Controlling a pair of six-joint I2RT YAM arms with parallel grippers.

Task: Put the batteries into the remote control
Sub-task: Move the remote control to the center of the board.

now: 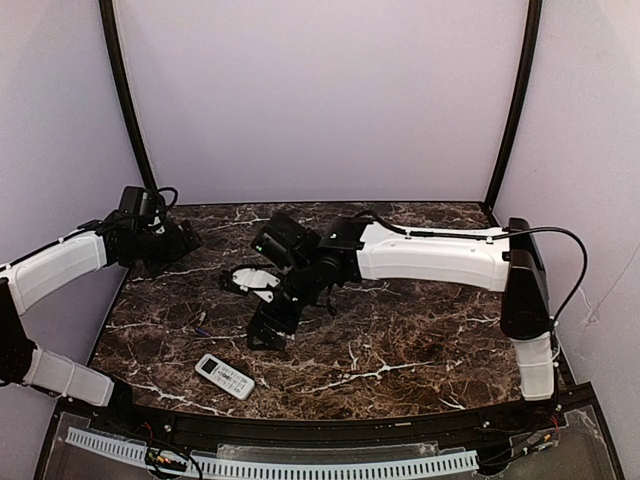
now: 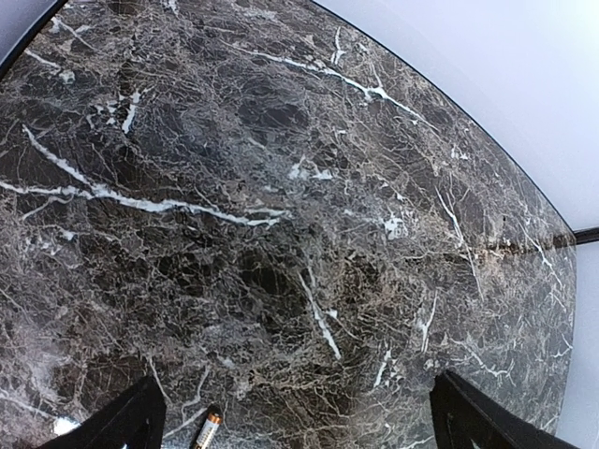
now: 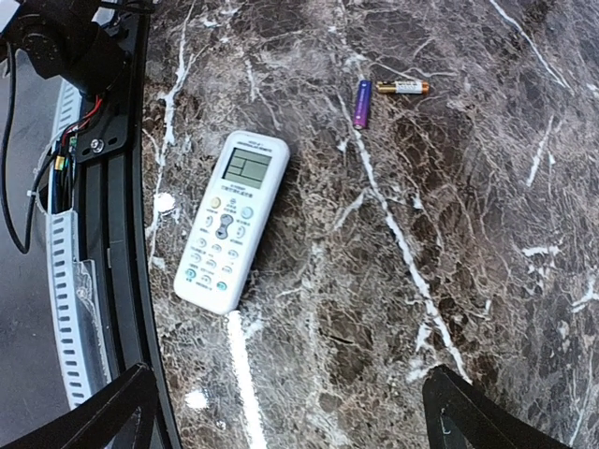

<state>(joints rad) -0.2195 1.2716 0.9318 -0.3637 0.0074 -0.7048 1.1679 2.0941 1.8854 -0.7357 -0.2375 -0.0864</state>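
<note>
We are just starting: the slim white plastic remote control (image 3: 231, 221) is lying face-up, two small cylindrical batteries (image 3: 361, 103) loose nearby, left gripper (image 2: 299, 421) and right gripper (image 3: 290, 412) gaping empty.

You have a dark marble table (image 1: 420, 340) veined in white. On it the white remote control (image 3: 232, 220) lies face up, display and buttons showing, close to the near edge. Farther in and apart from it lie a purple battery (image 3: 361, 103) and a gold battery (image 3: 402, 87), just beside each other at a right angle.
</note>
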